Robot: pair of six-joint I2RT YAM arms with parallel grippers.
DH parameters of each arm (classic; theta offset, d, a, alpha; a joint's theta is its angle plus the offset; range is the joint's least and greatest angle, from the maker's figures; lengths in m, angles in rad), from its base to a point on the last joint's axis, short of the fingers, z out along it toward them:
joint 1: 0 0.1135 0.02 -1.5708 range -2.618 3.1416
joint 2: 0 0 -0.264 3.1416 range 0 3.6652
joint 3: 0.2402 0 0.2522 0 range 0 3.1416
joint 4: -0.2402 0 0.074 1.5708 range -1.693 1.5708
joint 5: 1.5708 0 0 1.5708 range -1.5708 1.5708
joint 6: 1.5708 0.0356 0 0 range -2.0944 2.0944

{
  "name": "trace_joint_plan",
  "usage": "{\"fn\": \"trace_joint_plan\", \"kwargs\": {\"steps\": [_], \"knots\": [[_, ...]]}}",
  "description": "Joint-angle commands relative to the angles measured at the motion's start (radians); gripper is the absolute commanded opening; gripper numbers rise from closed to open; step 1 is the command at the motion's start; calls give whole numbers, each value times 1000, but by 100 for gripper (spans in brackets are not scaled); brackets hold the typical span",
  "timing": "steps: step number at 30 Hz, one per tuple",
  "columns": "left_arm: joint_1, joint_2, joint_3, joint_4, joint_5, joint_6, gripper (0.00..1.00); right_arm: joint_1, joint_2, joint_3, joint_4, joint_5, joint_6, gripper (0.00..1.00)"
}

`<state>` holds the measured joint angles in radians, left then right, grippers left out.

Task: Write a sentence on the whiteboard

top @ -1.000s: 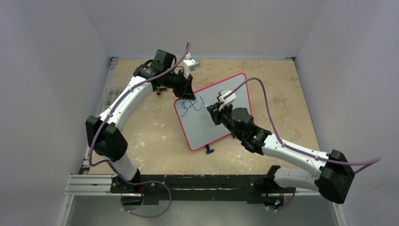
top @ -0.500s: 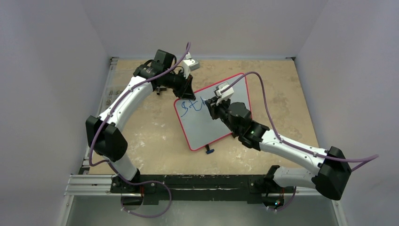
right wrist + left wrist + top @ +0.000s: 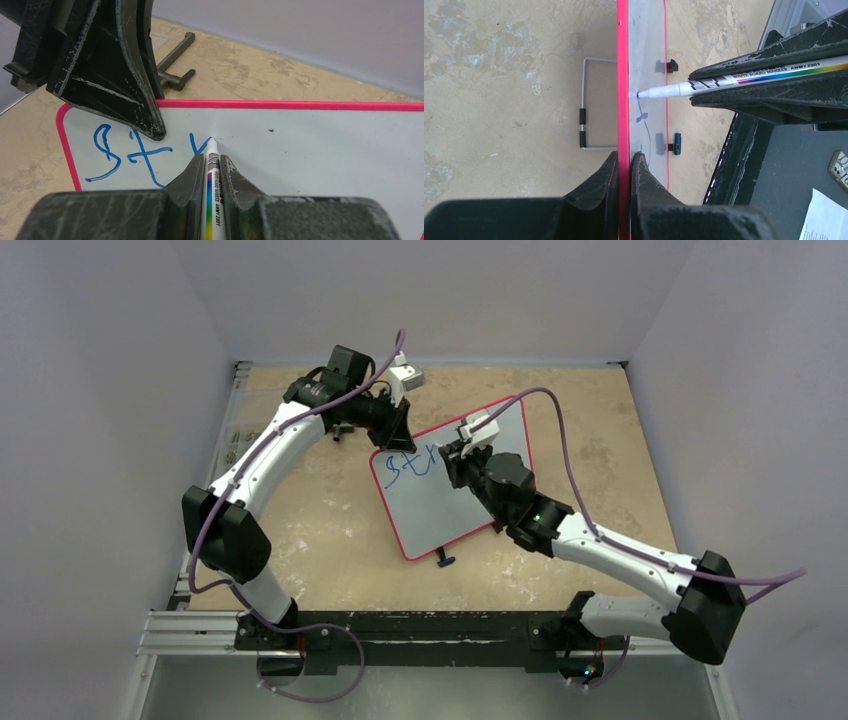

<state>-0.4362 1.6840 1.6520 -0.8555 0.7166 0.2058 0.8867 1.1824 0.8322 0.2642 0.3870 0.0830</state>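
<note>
The whiteboard (image 3: pixel 470 435), glossy white with a red-pink frame, lies tilted on the tan table. My left gripper (image 3: pixel 402 436) is shut on its top-left edge; the left wrist view shows the red frame (image 3: pixel 623 75) clamped between the fingers. My right gripper (image 3: pixel 452 458) is shut on a white whiteboard marker (image 3: pixel 212 175) with a rainbow stripe. Its tip touches the board. The sentence (image 3: pixel 131 155) in blue reads "St" and part of a third letter (image 3: pixel 198 145). The marker also shows in the left wrist view (image 3: pixel 734 80).
A small blue-tipped black foot (image 3: pixel 444 561) sticks out at the board's near edge. A wire stand (image 3: pixel 586 117) lies behind the board. A black tool (image 3: pixel 175 60) rests on the table beyond the board's far edge. Walls enclose the table on three sides.
My right gripper has moved up and slightly left along the board with the marker, adding a new blue stroke after "St". The left arm has not moved.
</note>
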Motion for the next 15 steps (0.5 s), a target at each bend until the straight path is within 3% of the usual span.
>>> {"fn": "trace_joint_plan", "kwargs": {"steps": [1, 7, 15], "knots": [[-33, 8, -13, -92, -81, 130, 0, -13, -51, 28, -24, 37, -10, 0], [-33, 8, -14, -91, -80, 130, 0, -15, -127, -10, -28, 62, -7, 0], [-33, 6, -15, -92, -82, 130, 0, -27, -100, -22, -16, 77, -9, 0]]}}
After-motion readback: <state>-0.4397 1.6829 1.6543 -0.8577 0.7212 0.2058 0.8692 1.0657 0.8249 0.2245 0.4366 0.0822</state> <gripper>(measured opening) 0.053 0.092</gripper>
